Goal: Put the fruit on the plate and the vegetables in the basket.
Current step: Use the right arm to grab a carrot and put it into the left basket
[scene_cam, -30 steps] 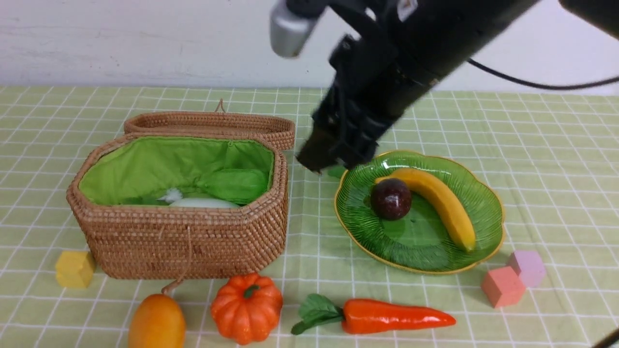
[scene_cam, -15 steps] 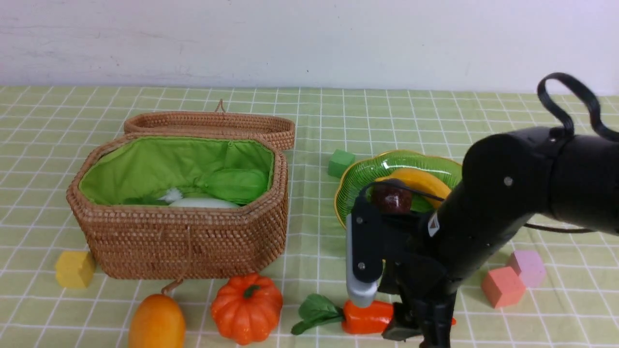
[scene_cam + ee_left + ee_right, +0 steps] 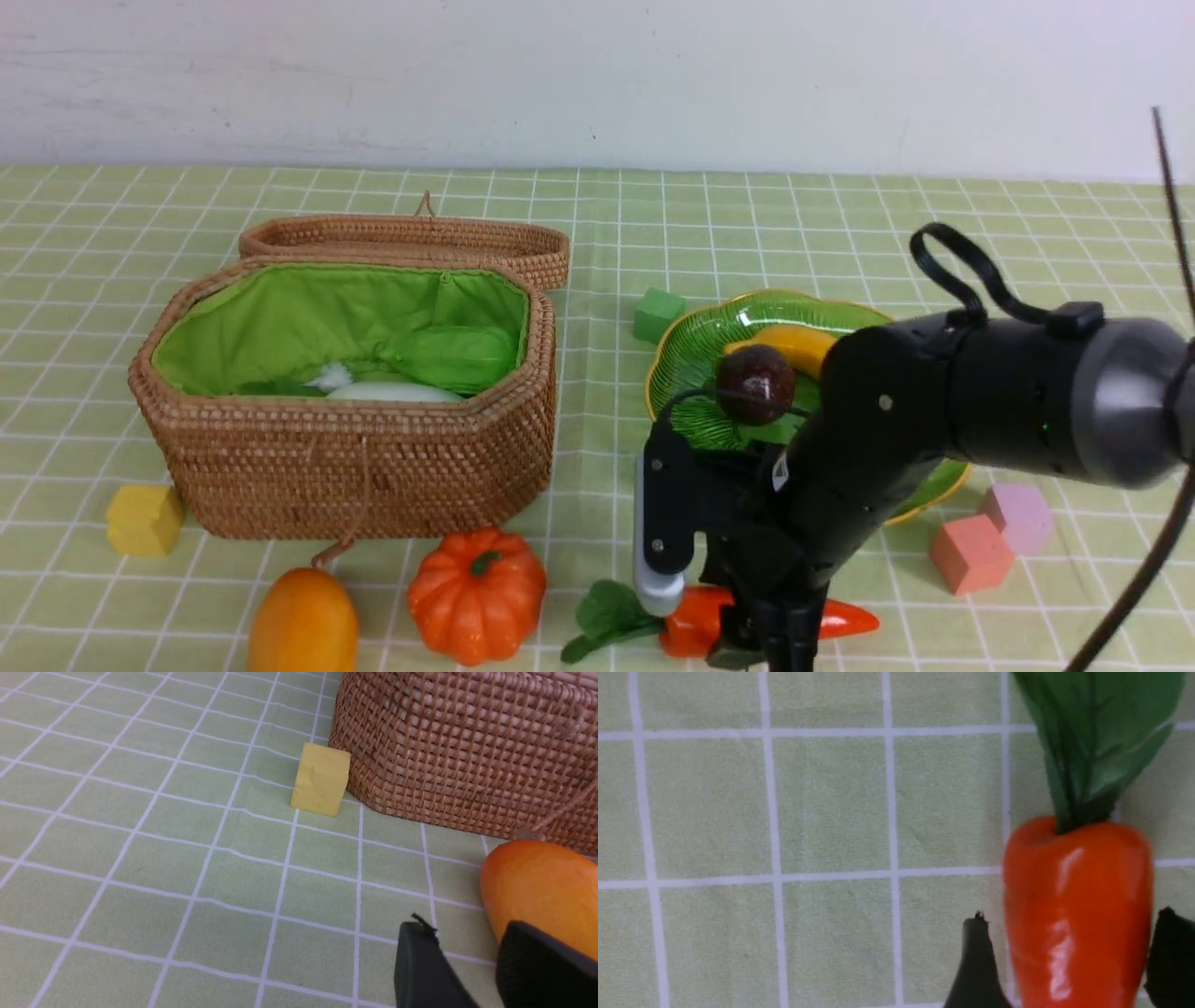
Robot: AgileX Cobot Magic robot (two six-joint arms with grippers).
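Carrot (image 3: pixel 693 623) lies flat before plate (image 3: pixel 693 366), long axis left-right, leaves leftward, tip rightward. Right gripper (image 3: pixel 1069 961) points down from bent arm, jaws apart straddling carrot. Left gripper (image 3: pixel 481 970) jaws apart beside mango (image 3: pixel 542 891).

The orange-red carrot (image 3: pixel 695 623) lies flat near the front edge of the desk (image 3: pixel 597 233), its dark green leaves pointing left. The ribbed orange pumpkin (image 3: pixel 476 593) sits upright just left of it, and the orange-yellow mango (image 3: pixel 302 621) lies further left. The open, green-lined wicker basket (image 3: pixel 355 467) holds a white radish (image 3: pixel 392 392) and a lumpy green vegetable (image 3: pixel 457 357). The green glass plate (image 3: pixel 695 345) carries a maroon fruit (image 3: pixel 754 383) beside a banana (image 3: pixel 794 343).
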